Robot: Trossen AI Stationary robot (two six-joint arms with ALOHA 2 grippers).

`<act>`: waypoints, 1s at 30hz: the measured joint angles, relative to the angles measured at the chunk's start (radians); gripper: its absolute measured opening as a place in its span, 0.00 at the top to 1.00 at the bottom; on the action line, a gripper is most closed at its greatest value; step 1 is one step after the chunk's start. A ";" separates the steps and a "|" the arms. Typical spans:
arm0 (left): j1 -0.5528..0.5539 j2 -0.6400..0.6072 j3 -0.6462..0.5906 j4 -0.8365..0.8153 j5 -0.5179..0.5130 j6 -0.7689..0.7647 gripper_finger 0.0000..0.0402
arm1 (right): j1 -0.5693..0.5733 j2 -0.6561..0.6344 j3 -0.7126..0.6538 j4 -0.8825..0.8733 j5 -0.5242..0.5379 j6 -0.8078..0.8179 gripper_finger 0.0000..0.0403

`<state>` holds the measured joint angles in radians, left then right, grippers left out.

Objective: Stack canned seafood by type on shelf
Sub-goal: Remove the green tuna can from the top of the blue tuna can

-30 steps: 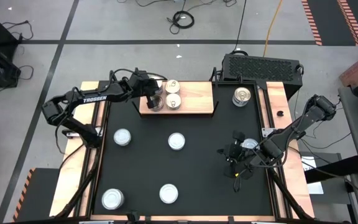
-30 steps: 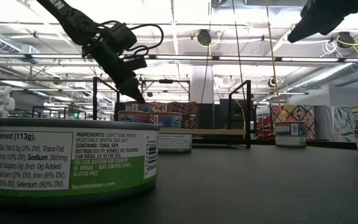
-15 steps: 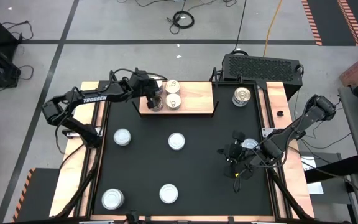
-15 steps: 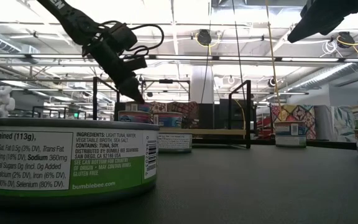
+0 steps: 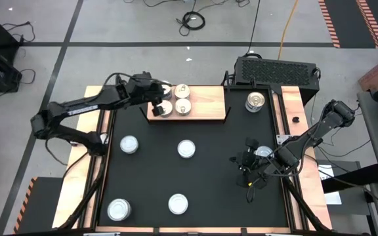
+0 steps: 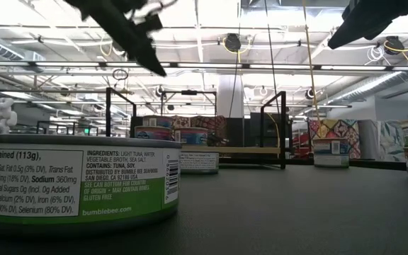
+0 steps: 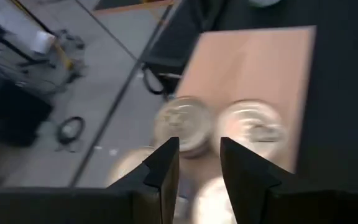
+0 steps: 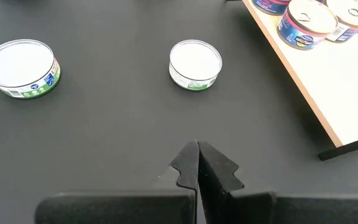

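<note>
The shelf [image 5: 205, 105] is a light wooden board at the table's far middle. Several tins stand on its left half, among them one at the near left [image 5: 165, 108] and one beside it [image 5: 184, 105]. They show blurred in the left wrist view [image 7: 248, 127]. My left gripper [image 5: 156, 97] is open and empty, raised above the shelf's left end [image 6: 153, 67] [image 7: 199, 155]. My right gripper [image 5: 238, 164] is shut and empty, low over the table's right part [image 8: 197, 155], beside a tin [image 5: 263, 152].
White-topped tins stand loose on the black table at left [image 5: 129, 145], middle [image 5: 186, 149], near left [image 5: 119, 210] and near middle [image 5: 178, 204]. A silvery-topped tin [image 5: 256, 101] stands right of the shelf. Black rods [image 6: 283, 127] rise at the shelf's ends.
My left gripper has risen from the tin at the shelf's near left and drawn a little toward the table's far left. The tin stays on the shelf.
</note>
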<state>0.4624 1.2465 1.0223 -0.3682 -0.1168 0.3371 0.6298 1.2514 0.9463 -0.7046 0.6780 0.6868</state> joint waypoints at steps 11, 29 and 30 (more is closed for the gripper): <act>-0.261 -0.158 0.041 -0.569 0.365 -0.457 0.70 | -0.013 0.000 0.000 0.013 -0.003 -0.086 1.00; -1.065 -0.027 -0.006 -0.504 0.183 -1.161 0.71 | -0.111 0.000 0.000 0.210 -0.097 -0.289 1.00; -1.097 -0.010 -0.006 -0.496 0.178 -1.187 0.71 | -0.114 0.000 0.000 0.226 -0.107 -0.291 1.00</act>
<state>-0.6343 1.2360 1.0161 -0.8640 0.0617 -0.8501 0.5156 1.2514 0.9463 -0.4791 0.5710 0.3954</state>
